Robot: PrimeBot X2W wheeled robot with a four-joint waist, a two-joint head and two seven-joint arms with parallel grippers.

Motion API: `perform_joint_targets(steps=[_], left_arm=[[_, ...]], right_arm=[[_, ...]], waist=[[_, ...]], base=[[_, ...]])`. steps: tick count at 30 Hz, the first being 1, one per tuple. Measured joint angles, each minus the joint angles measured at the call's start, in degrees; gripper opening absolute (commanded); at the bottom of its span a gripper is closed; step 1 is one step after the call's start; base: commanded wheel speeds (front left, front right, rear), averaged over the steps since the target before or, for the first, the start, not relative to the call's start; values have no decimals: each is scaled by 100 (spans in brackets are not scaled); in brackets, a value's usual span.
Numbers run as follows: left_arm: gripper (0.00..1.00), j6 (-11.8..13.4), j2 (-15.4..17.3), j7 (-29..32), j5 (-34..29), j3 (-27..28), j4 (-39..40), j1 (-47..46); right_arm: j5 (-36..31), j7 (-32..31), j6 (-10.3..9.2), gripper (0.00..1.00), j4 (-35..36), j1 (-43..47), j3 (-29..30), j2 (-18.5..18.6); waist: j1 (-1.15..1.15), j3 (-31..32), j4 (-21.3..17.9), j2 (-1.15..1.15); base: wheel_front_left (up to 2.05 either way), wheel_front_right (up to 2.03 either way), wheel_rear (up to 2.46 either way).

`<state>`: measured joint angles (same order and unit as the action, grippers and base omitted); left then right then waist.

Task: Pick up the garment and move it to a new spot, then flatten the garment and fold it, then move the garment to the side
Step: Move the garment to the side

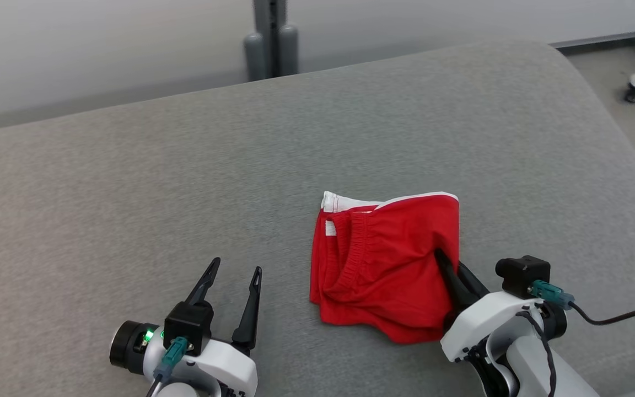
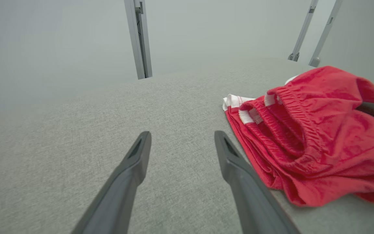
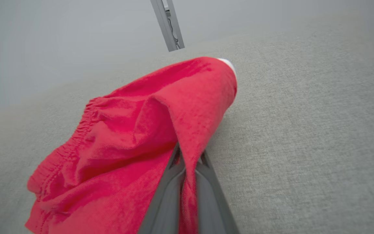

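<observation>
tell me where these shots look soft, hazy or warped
Head view: even, soft light, no glare, red shorts and grey fabric surface sharp. Left wrist view: wall hazy, metal posts splay from the wide angle, left hand sharp. Right wrist view: tilted, background soft, fabric at the right hand in focus.

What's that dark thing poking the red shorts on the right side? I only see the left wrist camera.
Observer: That's the right claw, shut on a fold of the red shorts.
Operator: Which bit is it holding?
Observer: The near right edge, by the head camera; the right wrist camera shows cloth pinched up in a ridge between its fingers.
Operator: Is there more white on them?
Observer: Yes, the head camera shows white trim running along the far edge to the right corner.
</observation>
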<state>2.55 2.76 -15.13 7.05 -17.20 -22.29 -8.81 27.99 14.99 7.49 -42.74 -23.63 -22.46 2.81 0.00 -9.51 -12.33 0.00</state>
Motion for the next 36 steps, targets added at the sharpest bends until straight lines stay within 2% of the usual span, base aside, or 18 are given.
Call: perform_joint_targets(steps=[8,11,14,17,21,33,36], left_arm=[[100,-26,-3,0,-114,-31,-25,-149],[100,-54,-3,0,-183,-33,-10,-219],[100,-83,-4,0,-248,-23,-5,-237],[100,-108,2,0,-333,-22,34,-301],[100,-142,-2,0,-378,-38,169,-427],[100,-176,126,0,-597,-19,441,-699],[100,-176,131,0,-597,-24,483,-700]], right_arm=[[82,0,0,0,194,19,-192,-1],[-31,0,0,0,167,-27,-124,3],[-331,0,0,0,88,-213,43,-1],[-697,-1,1,0,-79,-468,334,63],[-1051,0,1,0,-313,-909,822,396],[-2519,0,1,0,-1859,-2298,2592,1923],[-2952,0,1,0,-2092,-2446,3069,2170]], waist=[[0,-86,-1009,0],[0,-205,-1184,0],[0,-348,-1189,0],[0,-426,-1040,0],[0,-537,-712,0],[0,-1133,513,0],[0,-1263,778,0]], base=[[0,0,0],[0,0,0],[0,0,0],[0,0,0],[0,0,0],[0,0,0],[0,0,0]])
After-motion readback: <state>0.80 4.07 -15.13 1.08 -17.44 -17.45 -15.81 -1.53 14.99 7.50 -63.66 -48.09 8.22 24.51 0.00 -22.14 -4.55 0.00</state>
